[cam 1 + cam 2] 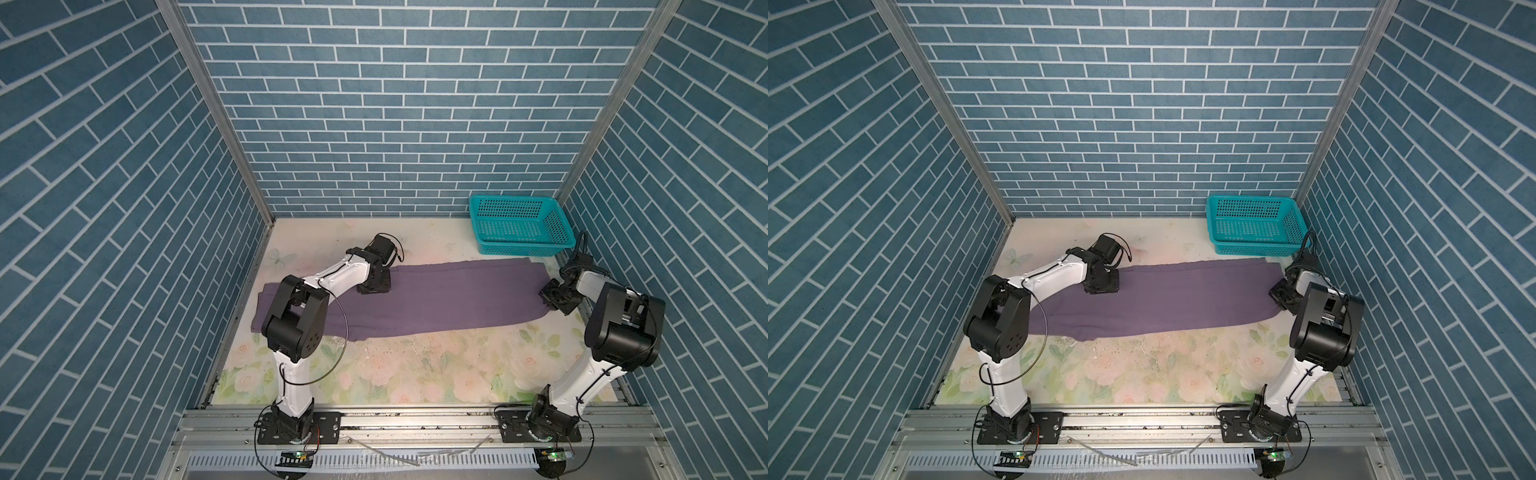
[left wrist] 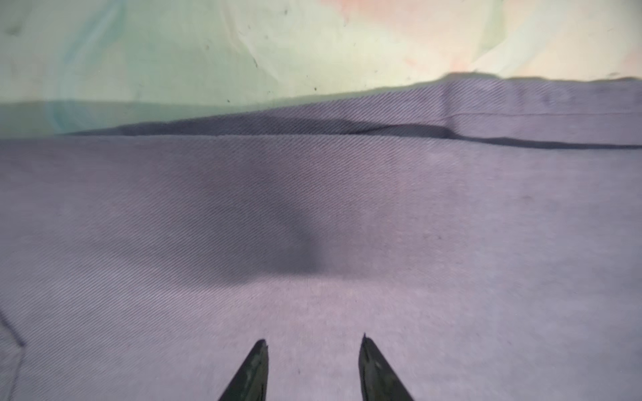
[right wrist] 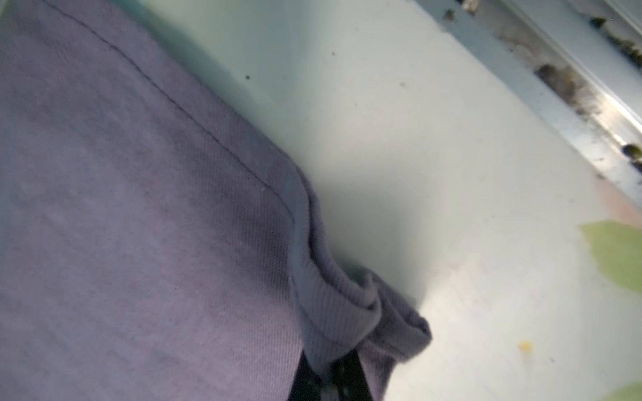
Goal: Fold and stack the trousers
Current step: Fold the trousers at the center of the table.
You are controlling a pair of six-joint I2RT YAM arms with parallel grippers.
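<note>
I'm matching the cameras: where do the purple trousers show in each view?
In a top view: trousers stretched across the middle.
In a top view: trousers likewise, slightly further left.
Left wrist: trousers fill most of it, beneath the open left gripper.
Right wrist: hem corner pinched in the right gripper.
Shared landmark: floral mat.

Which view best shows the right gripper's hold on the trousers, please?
The right wrist view: the right gripper is shut on a bunched corner of the trousers, seen close. Both top views show the gripper small at the trousers' end, its grip unclear. The left wrist view misses it.
</note>
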